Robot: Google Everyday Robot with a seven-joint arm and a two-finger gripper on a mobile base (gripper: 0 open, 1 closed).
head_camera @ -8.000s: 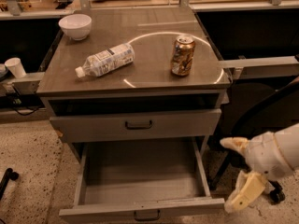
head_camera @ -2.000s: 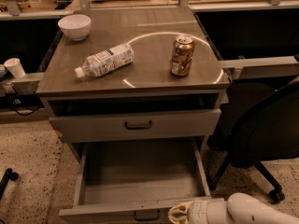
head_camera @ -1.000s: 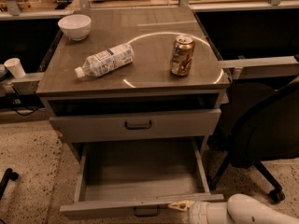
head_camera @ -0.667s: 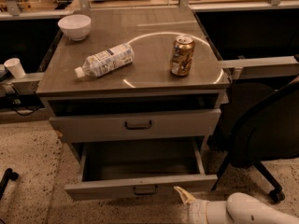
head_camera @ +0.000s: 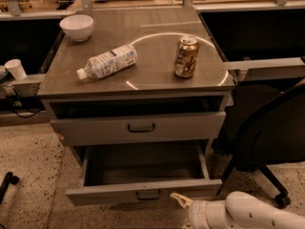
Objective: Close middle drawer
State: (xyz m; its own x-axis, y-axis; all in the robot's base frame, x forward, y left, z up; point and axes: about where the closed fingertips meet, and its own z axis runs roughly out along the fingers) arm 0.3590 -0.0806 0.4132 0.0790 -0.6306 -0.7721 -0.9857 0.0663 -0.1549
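Observation:
The middle drawer (head_camera: 109, 192) is the gray drawer standing partly pulled out below the uppermost drawer front (head_camera: 95, 129). Its deep plain box is empty and its small dark bar pull (head_camera: 148, 194) faces me. My gripper (head_camera: 180, 201), on a white arm (head_camera: 248, 214), is at the bottom right. It sits just in front of the drawer front, right of the pull, touching it or nearly so. The lowest drawer is hidden beneath.
On the cabinet top (head_camera: 157, 70) lie a plastic bottle (head_camera: 107, 61) on its side, a brown can (head_camera: 186, 56) upright and a white bowl (head_camera: 76, 27). A black office chair (head_camera: 271, 137) stands close on the right. A paper cup (head_camera: 16, 68) sits on a ledge at left.
The middle drawer has slid back into the cabinet from fully out to partly out. My gripper has moved down and to the left, to its front.

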